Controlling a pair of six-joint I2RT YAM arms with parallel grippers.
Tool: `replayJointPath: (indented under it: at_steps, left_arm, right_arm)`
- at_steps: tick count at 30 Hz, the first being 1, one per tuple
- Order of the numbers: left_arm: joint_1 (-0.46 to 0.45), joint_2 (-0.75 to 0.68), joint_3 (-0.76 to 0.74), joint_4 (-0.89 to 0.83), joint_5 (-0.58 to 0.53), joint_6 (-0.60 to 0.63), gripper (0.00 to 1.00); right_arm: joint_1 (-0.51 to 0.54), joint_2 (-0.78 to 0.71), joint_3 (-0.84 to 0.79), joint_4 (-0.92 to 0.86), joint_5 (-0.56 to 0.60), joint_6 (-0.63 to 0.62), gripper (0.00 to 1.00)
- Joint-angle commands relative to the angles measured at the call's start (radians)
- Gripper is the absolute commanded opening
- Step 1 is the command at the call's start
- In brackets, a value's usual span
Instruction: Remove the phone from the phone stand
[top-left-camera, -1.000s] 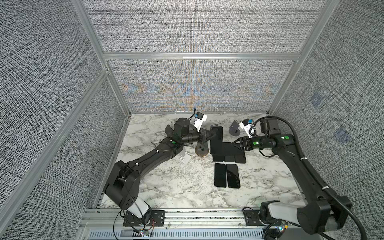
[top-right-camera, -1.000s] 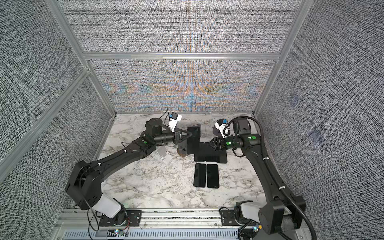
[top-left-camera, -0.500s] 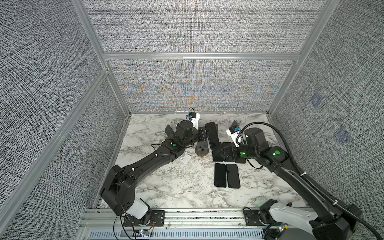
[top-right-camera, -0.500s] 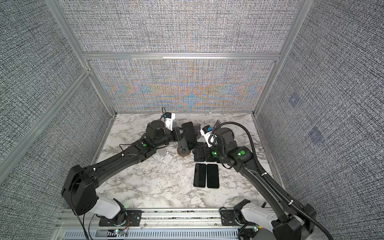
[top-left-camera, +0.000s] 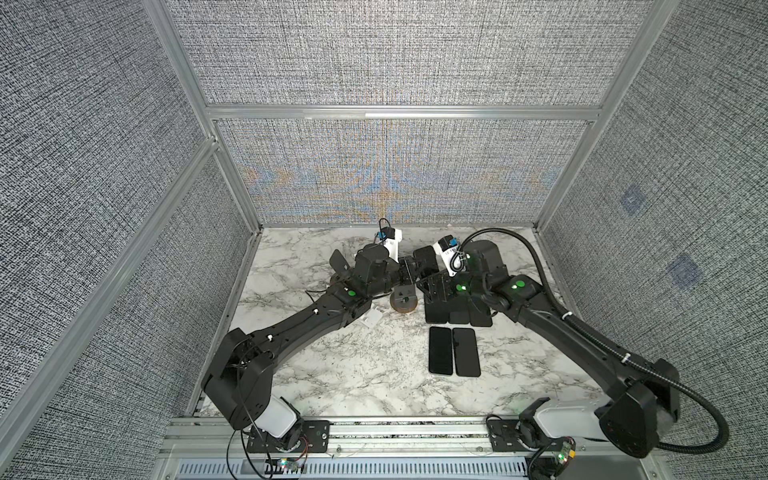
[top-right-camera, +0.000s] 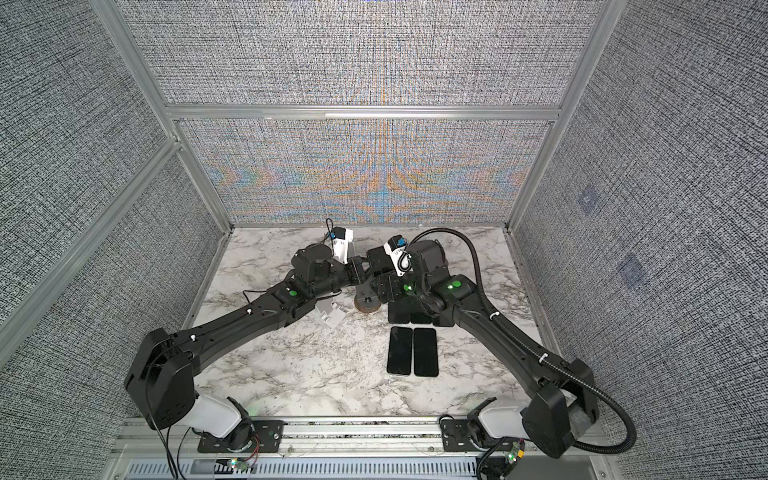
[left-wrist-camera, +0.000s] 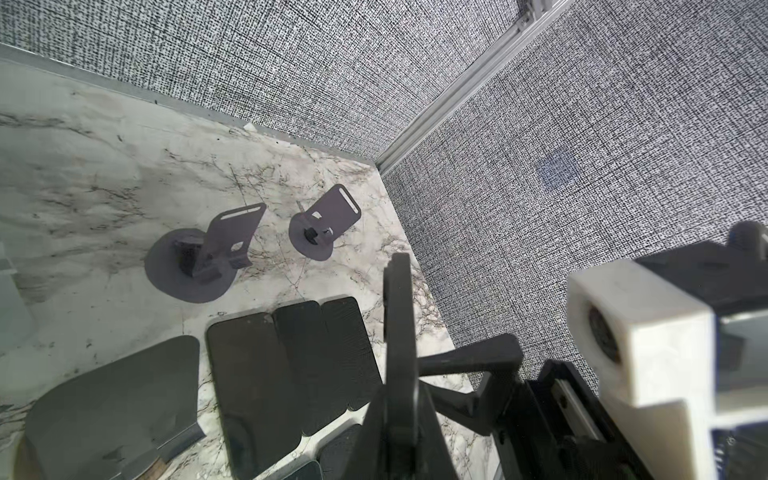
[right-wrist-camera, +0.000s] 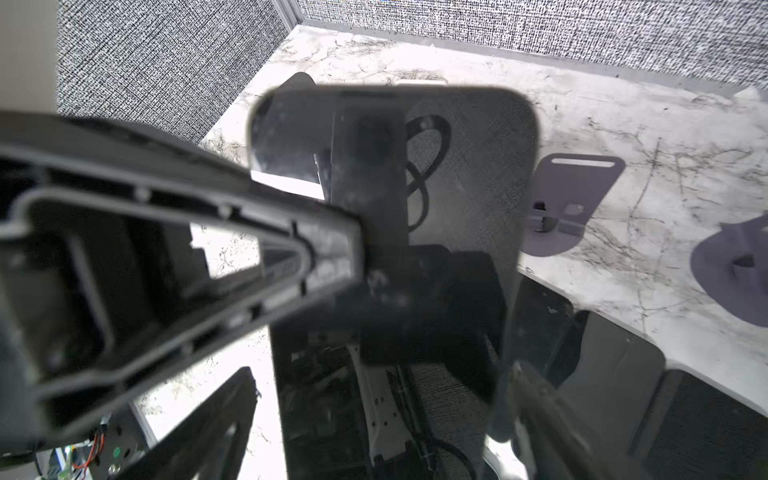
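The phone (right-wrist-camera: 469, 187) is held upright, clear of the phone stand (top-left-camera: 402, 305), pinched in the closed left fingers (right-wrist-camera: 365, 187). The right fingers (right-wrist-camera: 324, 257) are spread open around it. A row of three phones (left-wrist-camera: 291, 365) lies beside the stand, with two grey stands (left-wrist-camera: 208, 249) beyond.

Phone stand (top-left-camera: 403, 306) just left of 3-phone row (top-left-camera: 437, 315)
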Motion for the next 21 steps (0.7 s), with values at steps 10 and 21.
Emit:
replayJointPath:
  at_steps: [10, 21]
  left_arm:
    - [-0.004, -0.014, -0.006, 0.057, 0.004, 0.018, 0.00]
    - [-0.004, -0.036, -0.036, 0.083, -0.007, 0.058, 0.65]
  right_arm:
    - [0.002, 0.013, -0.008, 0.060, 0.033, 0.035, 0.53]
    - [-0.007, -0.001, 0.005, -0.022, 0.096, 0.003, 0.33]
